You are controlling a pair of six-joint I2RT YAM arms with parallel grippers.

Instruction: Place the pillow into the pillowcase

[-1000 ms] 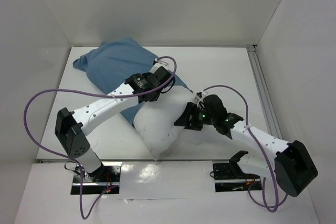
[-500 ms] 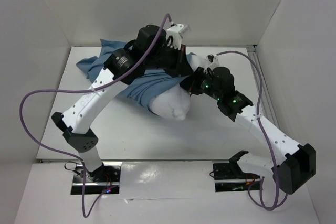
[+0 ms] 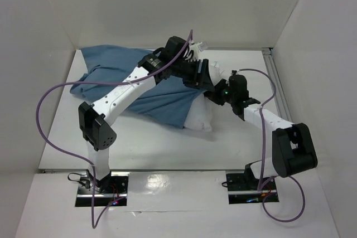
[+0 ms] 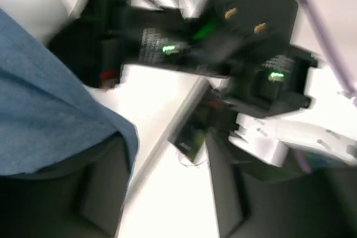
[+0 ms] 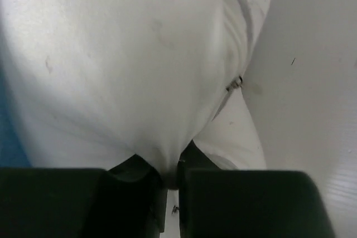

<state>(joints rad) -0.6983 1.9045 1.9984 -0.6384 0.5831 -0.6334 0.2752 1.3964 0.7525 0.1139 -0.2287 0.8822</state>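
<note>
Now | right hand [image 5: 172, 174] is pinching pillow [image 5: 128, 65] fabric, likely steering it inward | left hand [image 4: 164, 157], spread, is hooking pillowcase [image 4: 50, 115] hem, likely holding its mouth open

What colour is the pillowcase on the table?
The pillowcase is plain medium blue, clearest in the top external view.

you've got soft cloth on both. the pillow [image 5: 128, 65] is white, matt and smooth, with a few dark specks and fine creases drawn tight where the right gripper [image 5: 172, 178] pinches it. the pillowcase [image 3: 139, 85] is blue, matt and wrinkled, and the left wrist view shows its fine woven grain. the fingers [image 5: 134, 196] look like matt black plastic. the left arm [image 3: 120, 97] has a smooth white plastic shell. the table [image 3: 139, 137] is smooth white.
</note>
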